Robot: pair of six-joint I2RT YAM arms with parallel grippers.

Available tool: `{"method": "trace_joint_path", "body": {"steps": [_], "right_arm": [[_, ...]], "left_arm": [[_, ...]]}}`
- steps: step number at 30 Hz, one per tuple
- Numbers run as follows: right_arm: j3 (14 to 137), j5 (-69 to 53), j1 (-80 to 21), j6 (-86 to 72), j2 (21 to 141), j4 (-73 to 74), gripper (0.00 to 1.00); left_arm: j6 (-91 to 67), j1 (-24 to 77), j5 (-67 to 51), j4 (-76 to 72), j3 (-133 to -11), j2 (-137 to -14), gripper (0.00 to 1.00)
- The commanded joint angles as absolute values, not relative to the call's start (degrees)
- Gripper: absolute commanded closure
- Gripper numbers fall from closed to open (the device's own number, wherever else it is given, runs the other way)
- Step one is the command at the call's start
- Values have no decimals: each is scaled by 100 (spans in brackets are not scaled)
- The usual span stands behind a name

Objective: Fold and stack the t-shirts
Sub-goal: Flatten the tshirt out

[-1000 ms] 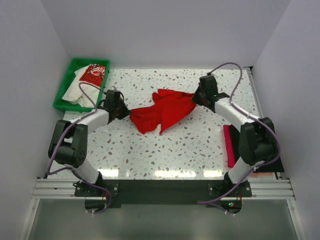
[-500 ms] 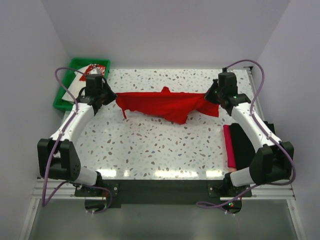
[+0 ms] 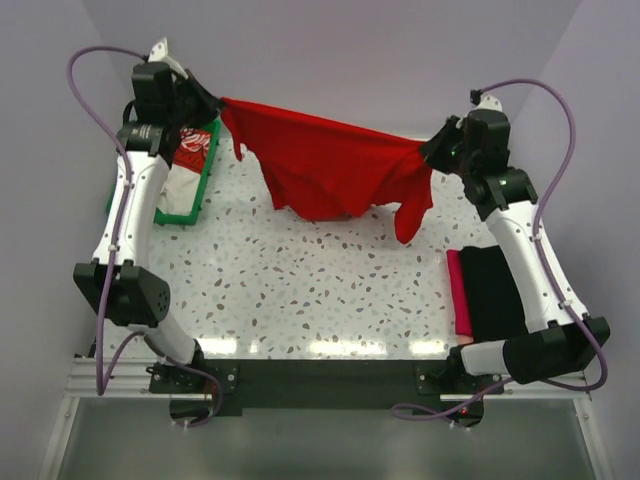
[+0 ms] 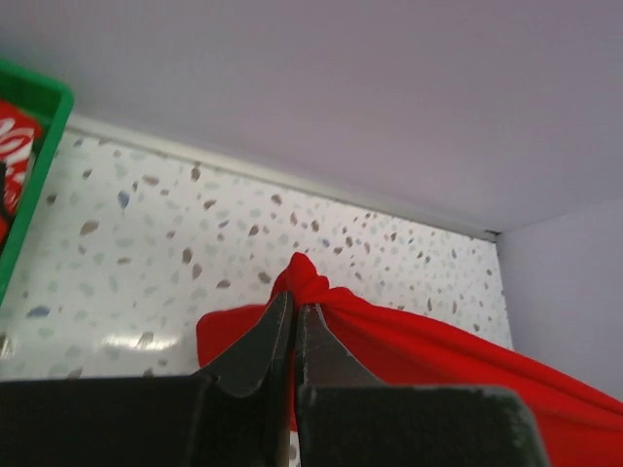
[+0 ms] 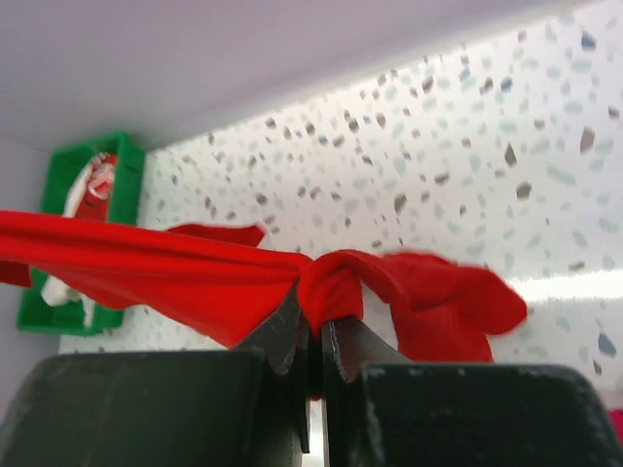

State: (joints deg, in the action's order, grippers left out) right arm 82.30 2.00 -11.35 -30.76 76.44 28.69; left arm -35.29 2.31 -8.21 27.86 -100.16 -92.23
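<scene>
While red t-shirt [image 3: 330, 170] hangs aloft | green tray [image 3: 205, 172] holds white t-shirt [image 3: 179, 186]

no text can be read. the red print [image 3: 192, 152] on the white t-shirt [image 3: 172, 188], far left, bears white marks too blurred to read.

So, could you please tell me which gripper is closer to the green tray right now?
The left. The left gripper hangs by the far end of the green tray; the right gripper is across the table, holding the red t-shirt's other end.
</scene>
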Motion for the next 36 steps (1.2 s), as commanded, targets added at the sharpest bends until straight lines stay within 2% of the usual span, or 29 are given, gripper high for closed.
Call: {"method": "trace_joint_path", "body": {"steps": [1, 5, 10, 14, 21, 24, 28, 31, 36], "right_arm": [[9358, 589, -905, -2795, 7734, 3250, 100], [9712, 387, -905, -2786, 7393, 3322, 99], [9449, 352, -905, -2681, 6909, 3410, 96], [9299, 430, -905, -2611, 6917, 3349, 95], [9571, 563, -756, -2566, 7769, 2937, 99], [9957, 151, -405, -2750, 8243, 2901, 100], [10309, -290, -44, -2962, 8333, 2830, 100], [10214, -316, -44, -2927, 8078, 2865, 100], [9398, -728, -61, -3093, 7147, 2734, 100]], "left_arm": [[-3384, 44, -1211, 3258, -11831, -9948, 100], [-3375, 18, -1248, 3533, -12507, -10038, 100], [-3463, -184, -1502, 3024, -11640, -9388, 100], [-3594, -220, -1766, 2865, -11522, -9474, 100], [-4200, -185, -2530, 2154, -12206, -10730, 100], [-4385, -123, -2812, 2118, -13215, -11415, 100], [-4614, -105, -3006, 1855, -13676, -11839, 100], [-4571, -175, -3006, 1784, -13606, -11778, 100], [-4544, -544, -3208, 1696, -12712, -11277, 100]]}}
